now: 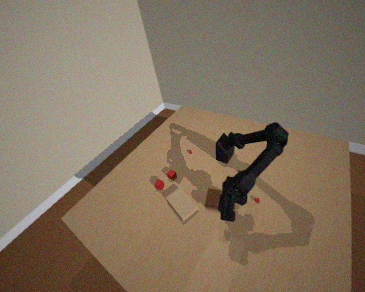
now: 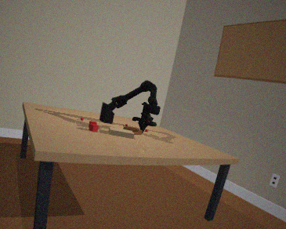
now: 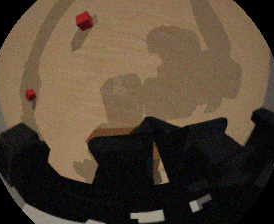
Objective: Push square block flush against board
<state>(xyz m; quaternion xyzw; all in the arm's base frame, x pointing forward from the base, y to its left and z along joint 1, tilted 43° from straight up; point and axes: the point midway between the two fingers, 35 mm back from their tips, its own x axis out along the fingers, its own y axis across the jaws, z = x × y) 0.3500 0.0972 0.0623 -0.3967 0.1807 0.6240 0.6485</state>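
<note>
The brown square block (image 1: pixel 212 198) (image 3: pixel 110 132) lies flat on the table, partly hidden by the gripper. The pale rectangular board (image 1: pixel 182 204) (image 2: pixel 121 133) lies to the block's left in the top view, with a strip of table between them. A bit of the block (image 3: pixel 163 176) shows past the fingers in the wrist view. My gripper (image 1: pixel 228 218) (image 2: pixel 143 130) (image 3: pixel 148 119) is shut and empty. It points down low, on the block's side away from the board. I cannot tell whether the fingertips touch the block.
A red cube (image 1: pixel 172 174) and a round red piece (image 1: pixel 159 184) stand close to the board's far left end in the top view. Small red pieces (image 1: pixel 190 151) (image 1: pixel 257 200) lie farther off, one near the arm base and one right of the gripper.
</note>
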